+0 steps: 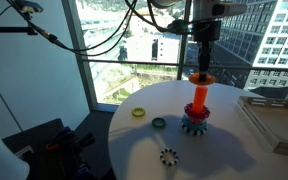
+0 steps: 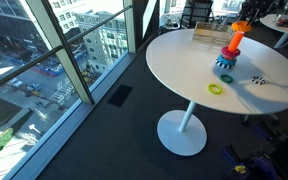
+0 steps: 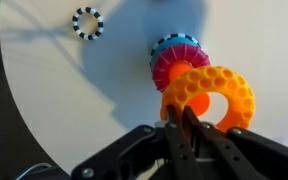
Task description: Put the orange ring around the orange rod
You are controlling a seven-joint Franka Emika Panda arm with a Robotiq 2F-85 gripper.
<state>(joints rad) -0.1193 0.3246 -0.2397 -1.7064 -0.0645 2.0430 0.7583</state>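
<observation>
My gripper (image 3: 181,112) is shut on the rim of the orange ring (image 3: 229,92), a flat bright-orange ring with a dimpled face. In an exterior view the orange ring (image 1: 201,77) is held level just above the top of the orange rod (image 1: 198,98), which stands upright on its blue gear-shaped base (image 1: 195,123). In the wrist view the rod's top (image 3: 194,103) shows through the ring's hole, with the base (image 3: 174,43) beyond. The gripper (image 2: 242,22), rod (image 2: 231,44) and base (image 2: 227,63) also show in an exterior view.
On the round white table (image 1: 234,160) lie a yellow-green ring (image 1: 139,112), a dark green ring (image 1: 159,122) and a black-and-white checkered ring (image 1: 169,156). A light wooden tray (image 1: 276,120) lies at the table's edge. Large windows stand beyond the table.
</observation>
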